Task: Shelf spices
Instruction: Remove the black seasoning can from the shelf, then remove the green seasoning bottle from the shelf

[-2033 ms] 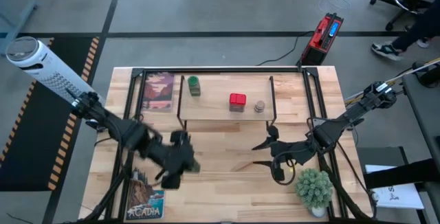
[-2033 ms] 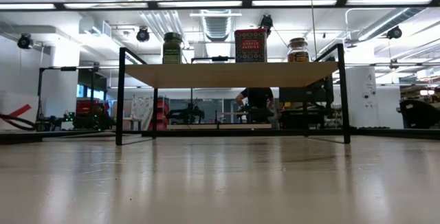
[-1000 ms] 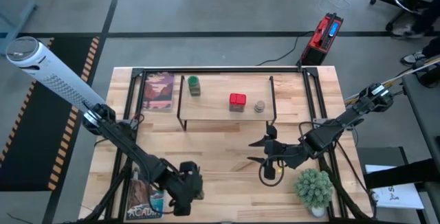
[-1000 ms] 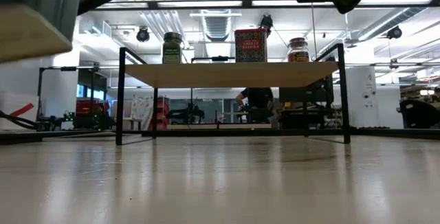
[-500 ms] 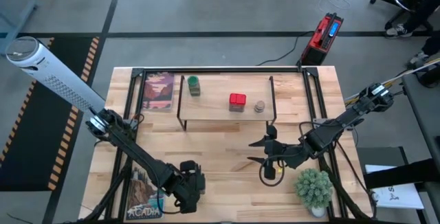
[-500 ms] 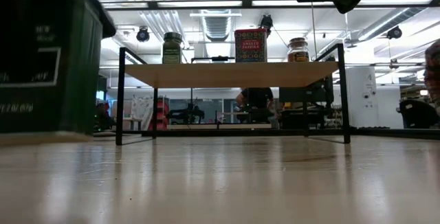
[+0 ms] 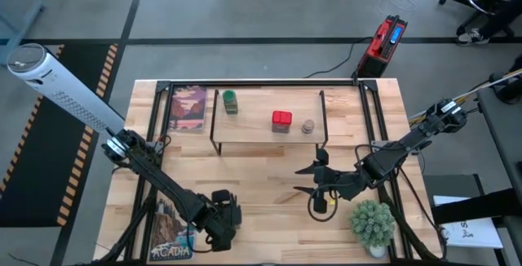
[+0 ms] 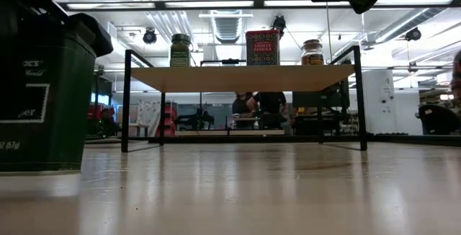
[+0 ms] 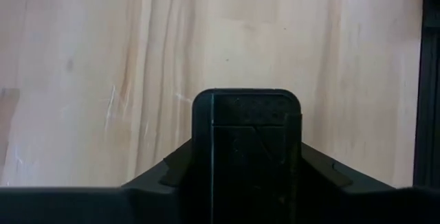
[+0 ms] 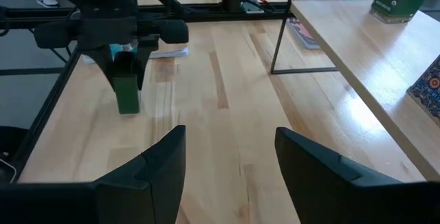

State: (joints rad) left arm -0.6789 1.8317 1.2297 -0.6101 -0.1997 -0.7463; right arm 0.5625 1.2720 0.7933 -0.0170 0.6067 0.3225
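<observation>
My left gripper is at the table's near edge, left of centre. It is shut on the dark olive square tin, which also shows in the right wrist view. My right gripper hangs open and empty over the table's right half, in front of the shelf. On the shelf board stand the green-lidded jar, the red boxy tin and the tiny round jar, each on its base. My left gripper pinches the tin's upper part between its two fingers, coming from above and pointing down. The tin's dark top fills the gap between them. The tin stands upright, its base at the table top.
One picture book lies at the far left beside the shelf. Another lies at the near left, next to my left gripper. A potted plant stands at the near right. Bare wood lies between the two grippers.
My left gripper has come down at the table's near edge with the olive tin. The tin hung lifted and tilted a second ago, and it now stands upright at the table top. My right gripper has sunk and turned slightly.
</observation>
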